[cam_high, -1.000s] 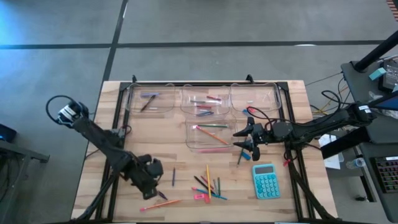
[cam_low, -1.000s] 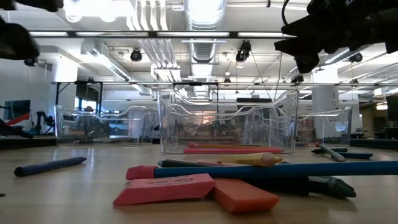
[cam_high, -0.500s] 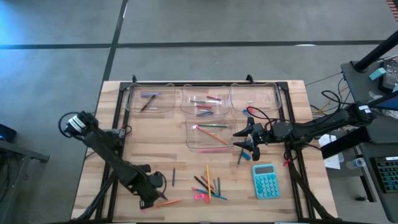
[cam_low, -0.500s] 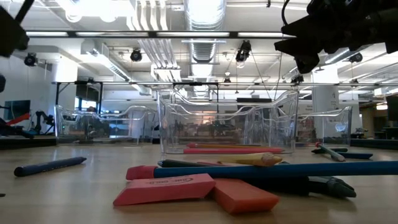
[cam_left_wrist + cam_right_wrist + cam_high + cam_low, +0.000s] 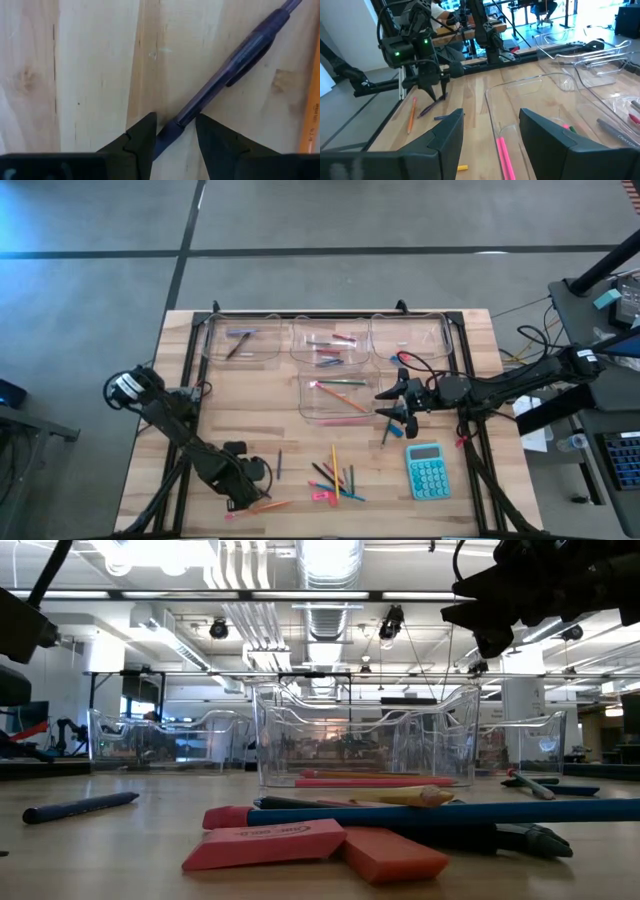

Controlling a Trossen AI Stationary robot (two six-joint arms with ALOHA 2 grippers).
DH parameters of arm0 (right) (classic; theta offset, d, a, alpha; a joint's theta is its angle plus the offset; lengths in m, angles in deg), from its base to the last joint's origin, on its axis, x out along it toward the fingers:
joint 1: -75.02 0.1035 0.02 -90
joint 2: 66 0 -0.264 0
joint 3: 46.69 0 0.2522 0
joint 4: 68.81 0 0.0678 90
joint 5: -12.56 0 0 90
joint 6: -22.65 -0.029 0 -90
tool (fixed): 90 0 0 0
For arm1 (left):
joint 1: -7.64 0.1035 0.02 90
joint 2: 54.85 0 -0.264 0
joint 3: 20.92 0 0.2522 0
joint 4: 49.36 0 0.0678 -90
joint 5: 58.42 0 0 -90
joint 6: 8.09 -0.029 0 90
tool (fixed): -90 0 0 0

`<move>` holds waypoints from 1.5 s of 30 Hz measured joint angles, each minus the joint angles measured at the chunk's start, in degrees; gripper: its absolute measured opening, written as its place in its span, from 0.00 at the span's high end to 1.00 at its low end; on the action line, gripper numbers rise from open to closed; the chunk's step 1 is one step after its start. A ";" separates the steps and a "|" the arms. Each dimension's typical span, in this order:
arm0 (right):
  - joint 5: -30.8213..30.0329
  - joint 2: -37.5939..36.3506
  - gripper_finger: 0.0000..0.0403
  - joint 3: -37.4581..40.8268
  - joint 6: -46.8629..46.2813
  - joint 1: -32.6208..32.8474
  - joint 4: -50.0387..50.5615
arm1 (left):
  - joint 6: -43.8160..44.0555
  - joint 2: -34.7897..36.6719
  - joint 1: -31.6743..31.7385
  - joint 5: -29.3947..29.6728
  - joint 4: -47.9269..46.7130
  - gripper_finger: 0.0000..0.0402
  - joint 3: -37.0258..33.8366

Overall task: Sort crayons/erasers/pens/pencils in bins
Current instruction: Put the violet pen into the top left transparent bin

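Observation:
A dark purplish pen (image 5: 225,70) lies flat on the wood near the table's front left, beside an orange pencil (image 5: 265,505). My left gripper (image 5: 174,120) points down over it, open. Its fingers stand on either side of the pen's end (image 5: 170,134), close above the table. From the high view this gripper (image 5: 248,488) hides most of the pen. My right gripper (image 5: 385,402) hangs level and open over the right end of the middle bin (image 5: 335,397), which holds pencils. Three more bins (image 5: 330,342) line the far edge.
A heap of pencils, crayons and pens (image 5: 335,478) lies at the front middle, with a lone dark pen (image 5: 279,464) to its left. A teal calculator (image 5: 428,470) sits at the front right. Pink erasers (image 5: 265,845) lie close to the low camera.
My left gripper has come down toward the table and a little toward the near edge, rolling slightly, until its fingers straddle the dark pen's end. The pen has not moved.

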 joint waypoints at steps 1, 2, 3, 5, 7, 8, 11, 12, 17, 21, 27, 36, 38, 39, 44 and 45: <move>0.00 0.00 0.55 0.00 -0.13 0.00 -0.03 | 0.00 -0.36 0.00 0.02 0.00 0.68 -0.04; 0.00 0.00 0.55 0.00 -0.16 0.00 -0.04 | 0.00 -0.72 0.00 0.02 0.00 0.69 -0.06; 0.00 0.00 0.55 0.00 -0.17 0.00 -0.02 | 0.00 -1.03 0.00 0.02 -0.03 0.69 -0.06; 0.00 0.00 0.55 0.00 -0.20 0.00 -0.06 | -0.40 -2.05 0.00 0.02 -0.15 0.73 -0.11; 0.00 0.00 0.55 0.00 -0.34 0.00 -0.04 | -1.86 -2.89 0.08 0.03 -0.31 0.79 -0.06; 0.00 0.00 0.55 0.00 -0.36 0.00 -0.06 | -2.63 -3.17 0.27 -0.03 -0.41 0.83 -0.06; 0.00 0.00 0.55 -0.01 -0.39 0.00 -0.05 | -2.76 -3.43 1.46 -0.78 -0.81 0.95 -0.06; 0.00 0.00 0.55 -0.04 -0.39 0.00 -0.05 | -2.71 -3.14 1.92 -1.29 -0.98 0.96 -0.06; 0.00 0.00 0.55 -0.33 -0.34 0.00 0.00 | -6.51 0.43 5.49 0.21 -20.65 0.97 3.53; -0.18 0.05 0.55 -0.34 -0.31 0.00 0.23 | -7.32 9.24 9.42 10.77 -37.68 0.97 10.35; -0.20 0.70 0.55 -0.85 0.22 0.00 0.32 | -8.42 25.06 18.63 34.86 -47.59 0.98 12.94; -0.20 1.14 0.55 -0.85 0.23 0.00 0.40 | -39.40 36.73 43.93 52.65 -32.02 0.98 11.41; -0.20 1.14 0.55 -0.85 0.23 0.00 0.39 | -49.34 37.01 49.25 48.70 -24.02 0.98 9.91; -0.20 1.14 0.55 -0.85 0.23 0.00 0.35 | -53.29 36.92 51.81 46.35 -20.39 0.98 8.91; -0.20 1.14 0.55 -0.85 -0.17 0.00 0.35 | -60.89 33.33 62.09 39.44 -12.13 0.98 4.49; -0.20 1.14 0.55 -0.85 -0.41 0.00 0.38 | -60.90 32.31 63.91 38.46 -11.87 0.98 3.40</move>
